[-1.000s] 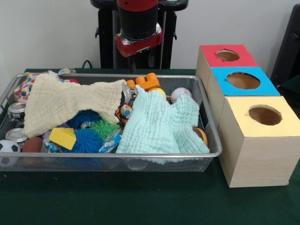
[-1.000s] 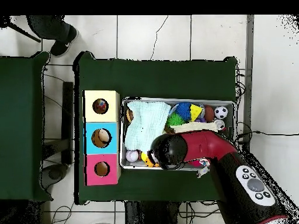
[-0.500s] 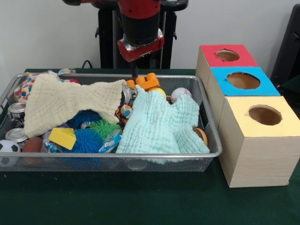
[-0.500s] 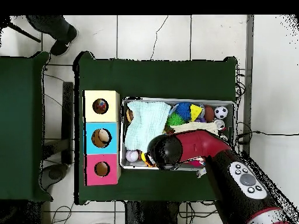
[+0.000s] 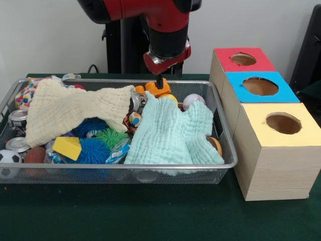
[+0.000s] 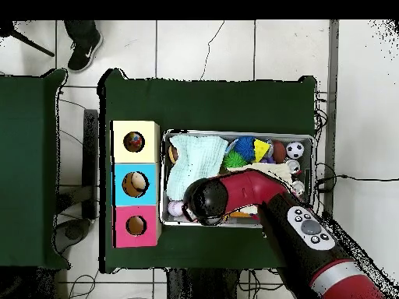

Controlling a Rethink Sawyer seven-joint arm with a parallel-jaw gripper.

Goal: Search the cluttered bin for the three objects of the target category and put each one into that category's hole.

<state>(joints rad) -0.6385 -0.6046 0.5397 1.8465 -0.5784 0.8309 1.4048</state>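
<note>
One orange block (image 5: 156, 88) lies at the bin's (image 5: 150, 165) far rim, directly beneath the tool (image 5: 159, 82) — finger spacing indiscernible; descending, it may snag the mint cloth (image 5: 173, 133) beside the block.

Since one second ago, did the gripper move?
Yes. In the front view the gripper moved right, toward the red-topped box, and now hangs above the orange toy.

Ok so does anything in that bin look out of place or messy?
Nothing is spilled or damaged. Two cloths, a cream cloth and a mint cloth, lie crumpled across the wire bin, hiding much of the toys beneath. The three boxes stand neatly aligned.
</note>
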